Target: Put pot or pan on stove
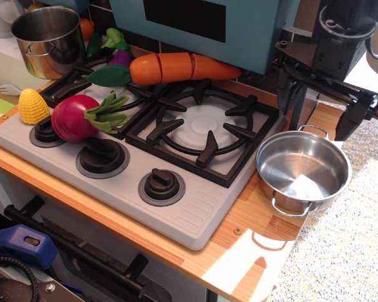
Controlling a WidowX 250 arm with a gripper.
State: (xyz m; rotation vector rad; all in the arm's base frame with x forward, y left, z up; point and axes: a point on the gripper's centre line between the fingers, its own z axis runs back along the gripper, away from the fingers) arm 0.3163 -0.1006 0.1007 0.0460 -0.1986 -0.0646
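**Pan off the stove, end effector above and behind it**

The pan (302,168) sits on the wooden desk (239,251) just beside the stove's (176,207) right edge, upright and empty. Its two loop handles lie on a line running from the far rim to the near rim. The end effector (324,113) hangs just behind the pan, so the pan lies below it and toward the camera. Its dark fingers appear spread with nothing between them, not touching the pan.

Count: one pan, one taller pot (49,39) at the stove's far left corner, two burner grates, three knobs visible. The grate nearest the pan (205,129) is bare; the far one carries a toy radish (79,116), with corn (33,106) and a carrot (183,66) alongside. Judgement: grasp not yet made
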